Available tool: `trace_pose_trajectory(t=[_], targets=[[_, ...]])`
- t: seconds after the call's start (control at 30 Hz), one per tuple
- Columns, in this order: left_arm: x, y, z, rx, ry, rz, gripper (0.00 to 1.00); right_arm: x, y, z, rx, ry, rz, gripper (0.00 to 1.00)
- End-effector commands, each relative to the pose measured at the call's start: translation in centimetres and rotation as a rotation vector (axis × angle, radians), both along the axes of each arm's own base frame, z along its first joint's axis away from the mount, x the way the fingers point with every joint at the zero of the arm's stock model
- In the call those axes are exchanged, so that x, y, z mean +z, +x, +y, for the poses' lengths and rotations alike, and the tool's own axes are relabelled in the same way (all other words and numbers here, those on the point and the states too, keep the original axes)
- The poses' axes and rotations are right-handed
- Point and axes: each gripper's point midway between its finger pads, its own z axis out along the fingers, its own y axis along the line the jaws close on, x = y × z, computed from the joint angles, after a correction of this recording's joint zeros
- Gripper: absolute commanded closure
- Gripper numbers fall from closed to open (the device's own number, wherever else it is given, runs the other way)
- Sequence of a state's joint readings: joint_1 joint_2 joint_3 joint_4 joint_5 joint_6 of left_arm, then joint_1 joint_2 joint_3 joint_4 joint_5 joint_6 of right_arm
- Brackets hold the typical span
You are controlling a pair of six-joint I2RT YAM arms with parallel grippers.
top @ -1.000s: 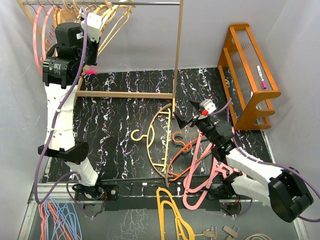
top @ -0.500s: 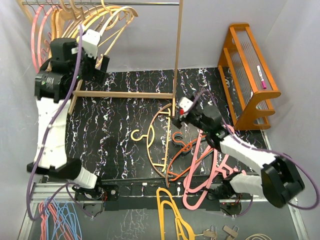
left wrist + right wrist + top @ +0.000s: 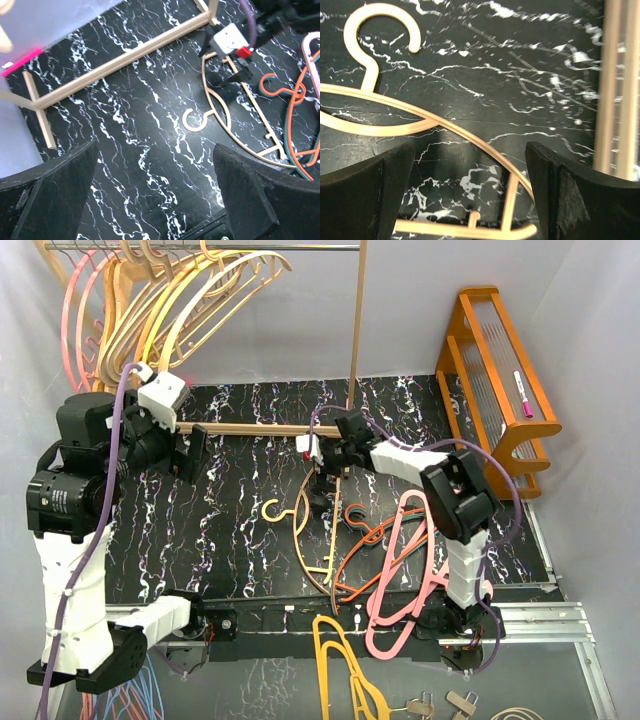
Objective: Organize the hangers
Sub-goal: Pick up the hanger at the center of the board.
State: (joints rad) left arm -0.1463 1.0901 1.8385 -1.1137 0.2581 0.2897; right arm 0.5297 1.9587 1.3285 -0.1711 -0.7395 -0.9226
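Hangers sit in three places, and I'll take them from the left. My left gripper point(image 3: 192, 453) hangs raised above the black white-veined mat point(image 3: 230, 510), fingers spread wide with nothing between them. Above it, a fan of pink, tan and yellow hangers point(image 3: 150, 310) is hooked on the top rail of the pale wooden garment frame point(image 3: 260, 428).

Near the middle, a pale wood-tan curved hanger point(image 3: 369, 75) lies flat on the mat, its hook pointing left. My right gripper point(image 3: 322, 480) is low over it with jaws parted and empty, and its wrist camera shows the arc and a cross-strut between the two fingers.

To the right lies the tangle of pink, orange and teal hangers point(image 3: 395, 550), untouched.

The step in hand looks like the pick of that tan hanger. To do it well I'd choose a single strand — where arc and strut run close together the fingers could pinch both and twist it. The hanger is thin and lies flush on the mat, so I'd bring the fingertips right down to the surface before closing. I'd lift straight up, staying clear of the frame's post just beside the gripper and of the orange hook nearby.
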Motion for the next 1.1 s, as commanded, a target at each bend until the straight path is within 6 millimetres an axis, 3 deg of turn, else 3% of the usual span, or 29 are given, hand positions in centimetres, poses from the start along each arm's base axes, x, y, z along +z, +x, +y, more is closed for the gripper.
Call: trace_pose_trajectory(t=[0.0,0.17,0.33,0.47,0.57,0.73,0.97,1.07], targets=[[-1.4,-1.5,-0.8,-0.045,-0.048,0.053,0.03,-1.4,-0.8,1.6,0.133,-0.02,0.053,0.04],[-3.1,-1.9,-0.6,-0.046,-0.036,0.083,0.03,-3.5,0.8,2.4,0.119,-0.048,0.078,0.04],[-4.8,-2.3,-1.2,-0.085,-0.038,0.135,0.03,-5.3,0.2,2.0,0.116,-0.081,0.135,0.15],[-6.8,-3.3,-2.1,-0.161,-0.045,0.212,0.03,-6.9,-1.2,1.3,0.118,-0.122,0.19,0.39],[-8.3,-3.2,-1.7,-0.158,-0.016,0.25,0.03,-7.2,-2.2,0.9,0.119,-0.127,0.231,0.56],[-9.2,-2.6,-1.4,-0.144,0.005,0.266,0.03,-7.6,-3.0,0.9,0.094,-0.136,0.292,0.91],[-10.1,-1.6,-0.9,-0.116,0.027,0.289,0.03,-7.4,-2.2,1.6,-0.068,-0.162,0.325,0.92],[-10.9,-1.3,-0.5,-0.099,0.053,0.311,0.03,-7.1,-2.6,1.0,-0.103,-0.188,0.342,0.79]])
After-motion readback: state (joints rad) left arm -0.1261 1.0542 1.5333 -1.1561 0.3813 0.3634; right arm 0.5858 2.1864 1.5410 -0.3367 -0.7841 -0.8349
